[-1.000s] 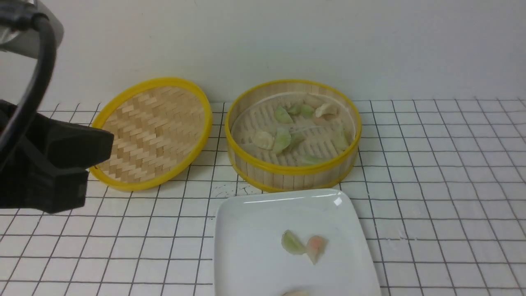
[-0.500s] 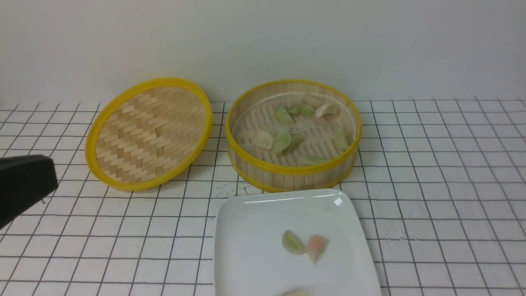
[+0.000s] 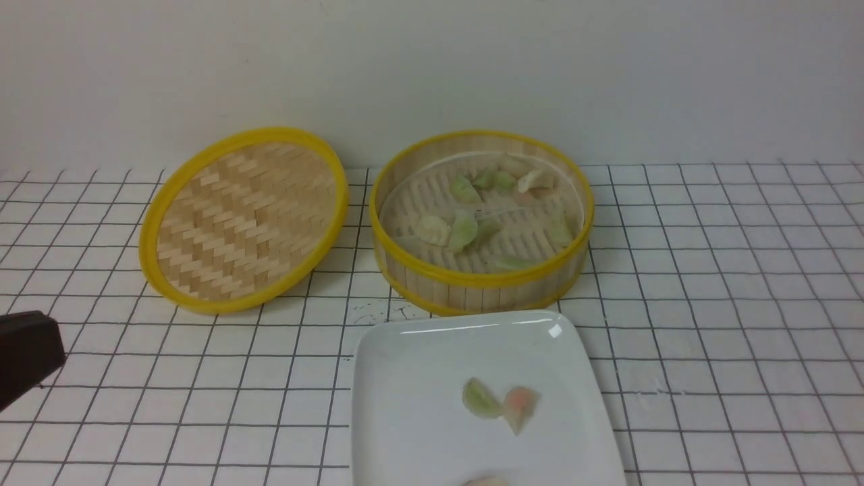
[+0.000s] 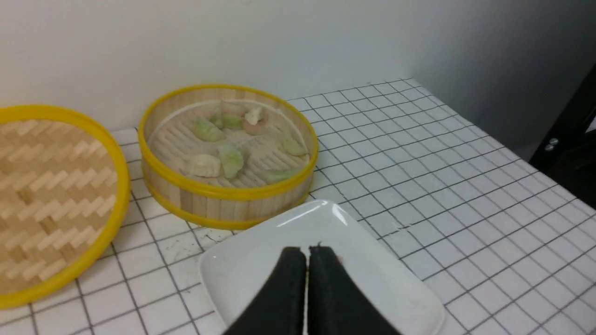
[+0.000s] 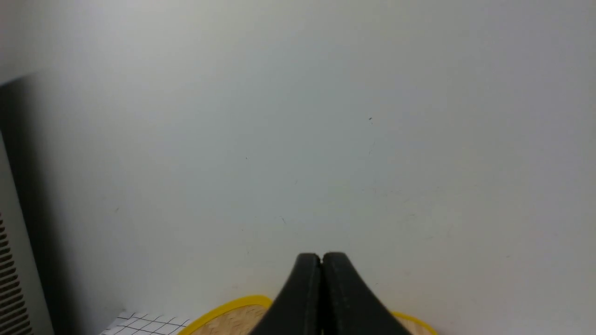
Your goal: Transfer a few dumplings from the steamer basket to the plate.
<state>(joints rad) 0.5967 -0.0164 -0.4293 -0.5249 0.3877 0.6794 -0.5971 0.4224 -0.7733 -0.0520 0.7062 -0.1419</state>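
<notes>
From the front, my left hand (image 4: 306, 252) is only a dark lump cut off at the left edge and I can't read it there. Its wrist view shows the fingers clenched tip to tip, with nothing in them and touching nothing. Next over, the woven lid (image 3: 243, 219) sits on the gridded worktop (image 3: 709, 304), looking tilted with its far edge higher, just beside the steamer basket (image 3: 472, 290) at the back by the wall (image 3: 432, 67). The dumplings (image 3: 463, 229) in there are pale green and whitish. Their see-through skins run together so I can't count them properly, and the near rim hides part of the front one. The plate (image 3: 418, 378) is just in front of the basket, glossy white, with its near edge cut off by the frame. On it a green dumpling (image 3: 480, 399) and a pinkish-orange dumpling (image 3: 518, 405) touch, and a whitish dumpling (image 3: 484, 482) barely peeks in at the bottom. My right hand (image 5: 321, 258) only shows in its own wrist view: clenched too, empty, facing bare wall with a yellow rim below it. Whether that rim is lid or basket, I can't tell.
</notes>
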